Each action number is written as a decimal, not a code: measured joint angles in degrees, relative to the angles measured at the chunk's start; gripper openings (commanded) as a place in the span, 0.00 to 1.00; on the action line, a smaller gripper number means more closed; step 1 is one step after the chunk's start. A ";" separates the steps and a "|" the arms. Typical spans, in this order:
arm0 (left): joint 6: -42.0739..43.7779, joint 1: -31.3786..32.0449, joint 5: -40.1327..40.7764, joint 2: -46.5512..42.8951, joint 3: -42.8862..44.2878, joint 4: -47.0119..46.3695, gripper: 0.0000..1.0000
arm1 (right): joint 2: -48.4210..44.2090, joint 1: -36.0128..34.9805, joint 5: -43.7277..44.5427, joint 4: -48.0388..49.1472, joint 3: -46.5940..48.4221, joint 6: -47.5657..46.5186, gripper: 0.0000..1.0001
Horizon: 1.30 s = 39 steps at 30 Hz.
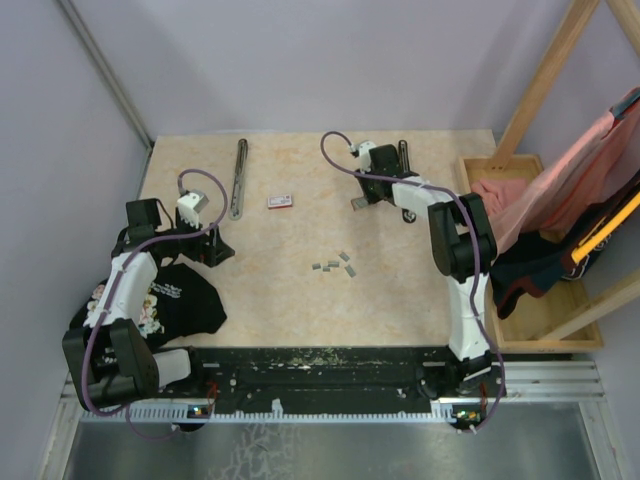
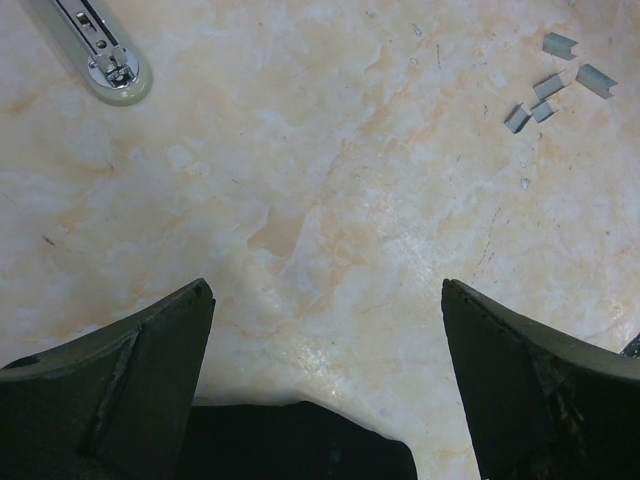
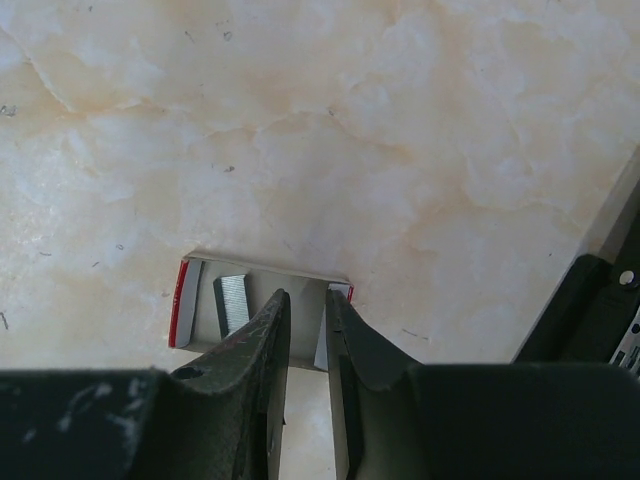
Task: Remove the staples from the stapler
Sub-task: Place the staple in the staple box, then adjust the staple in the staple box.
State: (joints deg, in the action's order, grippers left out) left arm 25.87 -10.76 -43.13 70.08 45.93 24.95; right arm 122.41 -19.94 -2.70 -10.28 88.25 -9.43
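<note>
Staples (image 1: pixel 334 263) lay loose on the table (image 1: pixel 300 310) in the overhead view. There were five short grey pieces in a loose row running side to side, roughly between the two hands and well apart from both. They were too small there to tell which way each pointed. One long stapler (image 1: pixel 238 178) lay just beyond the left gripper (image 1: pixel 218 245), its long axis running straight away from the arms. One small red-and-white box (image 1: pixel 281 201) sat between the stapler and the right gripper (image 1: pixel 366 196). The tips of that gripper hung over one small grey tray (image 1: pixel 358 204).

From the left wrist, the left gripper (image 2: pixel 325 290) stood spread wide, with bare table (image 2: pixel 300 200) and part of a black cloth between its two fingers (image 2: pixel 140 380). The staples (image 2: pixel 597 79) lay far ahead and off to the right of its right finger. Five pieces could be counted, each a little longer than wide, turned at different angles with no shared heading. The stapler (image 2: pixel 115 70) showed one rounded end far ahead on the left, its length slanting out of the picture.

From the right wrist, the right gripper (image 3: pixel 307 295) had its fingers (image 3: pixel 250 350) almost together, a thin gap between them. Whether they pinched the tray's side wall could not be told. The tray (image 3: pixel 262 283), open and red-edged, lay under and just ahead of the fingertips. One ribbed grey block (image 3: pixel 232 303) sat in it just left of the left finger, its long axis parallel to the fingers. One black object (image 3: pixel 590 300) showed at the far right.
</note>
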 measured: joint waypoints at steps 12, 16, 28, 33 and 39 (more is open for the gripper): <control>0.00 0.00 0.00 0.00 0.00 0.02 1.00 | 0.00 0.00 0.68 -0.07 0.00 -0.83 0.18; 0.00 -0.02 -0.02 0.00 0.00 0.02 1.00 | 0.00 0.00 0.46 -0.15 0.02 -1.01 0.17; 0.02 -0.28 -0.55 0.00 0.00 0.33 1.00 | 0.09 0.00 -0.90 -1.55 0.83 -1.68 0.13; 0.02 -0.33 -0.68 0.00 0.00 0.61 1.00 | 0.70 -0.02 -1.90 -3.13 1.97 -2.14 0.13; 0.00 -0.44 -0.87 0.00 0.00 0.79 1.00 | 2.58 -0.02 -2.64 -4.28 3.06 -2.56 0.13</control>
State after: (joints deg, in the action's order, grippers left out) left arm 25.87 -11.20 -44.01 70.08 45.93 25.74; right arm 124.99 -19.97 -5.34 -14.57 91.31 -11.99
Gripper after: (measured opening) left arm 0.998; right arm 0.129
